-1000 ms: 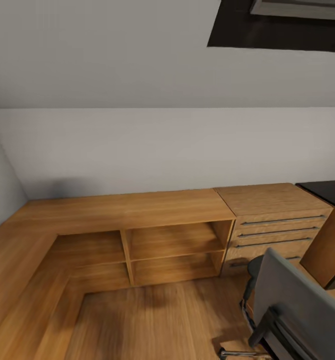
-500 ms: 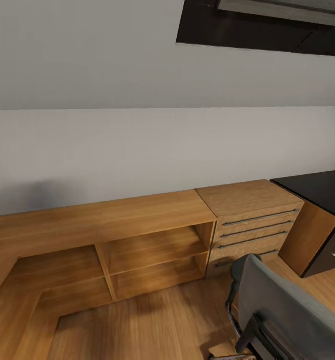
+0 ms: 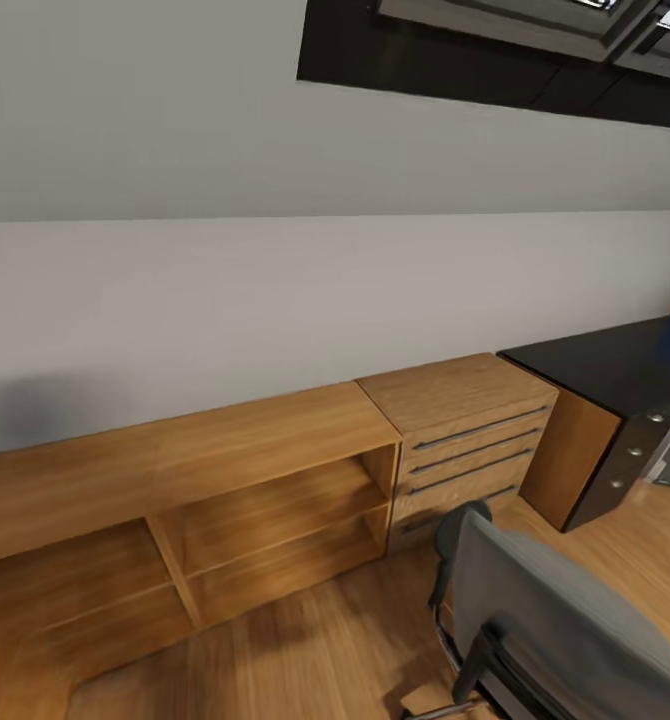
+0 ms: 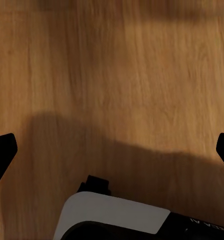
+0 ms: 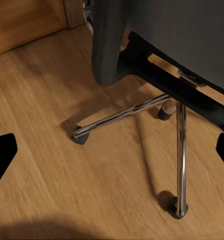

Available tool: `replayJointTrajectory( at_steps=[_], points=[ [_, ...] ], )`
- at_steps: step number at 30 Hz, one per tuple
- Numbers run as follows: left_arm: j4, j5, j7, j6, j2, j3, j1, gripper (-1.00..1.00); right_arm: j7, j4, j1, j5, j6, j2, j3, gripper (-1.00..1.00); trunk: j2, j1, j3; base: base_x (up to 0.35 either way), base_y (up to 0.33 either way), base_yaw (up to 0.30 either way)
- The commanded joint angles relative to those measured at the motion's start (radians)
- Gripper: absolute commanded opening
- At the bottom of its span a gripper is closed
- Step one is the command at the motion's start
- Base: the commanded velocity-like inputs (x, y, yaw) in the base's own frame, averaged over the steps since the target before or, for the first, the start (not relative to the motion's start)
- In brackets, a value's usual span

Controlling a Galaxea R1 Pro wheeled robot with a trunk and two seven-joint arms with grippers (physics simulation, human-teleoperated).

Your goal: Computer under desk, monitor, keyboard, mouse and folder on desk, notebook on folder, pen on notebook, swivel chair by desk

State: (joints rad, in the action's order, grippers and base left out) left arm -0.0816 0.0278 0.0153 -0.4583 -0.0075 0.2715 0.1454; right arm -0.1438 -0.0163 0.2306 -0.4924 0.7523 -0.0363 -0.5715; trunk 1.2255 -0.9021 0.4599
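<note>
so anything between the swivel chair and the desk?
Nothing visible on the wooden floor between the swivel chair and the desk. The drawer chest stands beside the desk's near end, off to the side of that gap.

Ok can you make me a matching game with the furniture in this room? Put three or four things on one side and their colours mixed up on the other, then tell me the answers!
Things:
1. swivel chair
2. desk top
3. drawer chest
4. chair's star base

Colours:
A. light wood
B. shiny chrome
C. grey
D. black

Right pairs: 1-C, 2-D, 3-A, 4-B.
</note>
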Motion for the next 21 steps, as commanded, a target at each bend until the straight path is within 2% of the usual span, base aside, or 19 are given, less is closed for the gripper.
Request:
replayJointTrajectory(
  at_steps=[1, 21],
  points=[
    [0.0, 0.003, 0.002, -0.003, 0.0, 0.002, 0.0, 1.0, -0.009, -0.002, 0.001, -0.011, 0.002, 0.0, -0.004, 1.0, 0.001, 0.0, 0.001, 0.113, 0.077, -0.26],
    [0.0, 0.003, 0.002, -0.002, 0.0, 0.002, 0.0, 1.0, -0.008, -0.002, 0.001, -0.011, -0.004, -0.004, -0.004, 1.0, 0.001, 0.0, 0.001, 0.015, 0.01, -0.26]
  ],
)
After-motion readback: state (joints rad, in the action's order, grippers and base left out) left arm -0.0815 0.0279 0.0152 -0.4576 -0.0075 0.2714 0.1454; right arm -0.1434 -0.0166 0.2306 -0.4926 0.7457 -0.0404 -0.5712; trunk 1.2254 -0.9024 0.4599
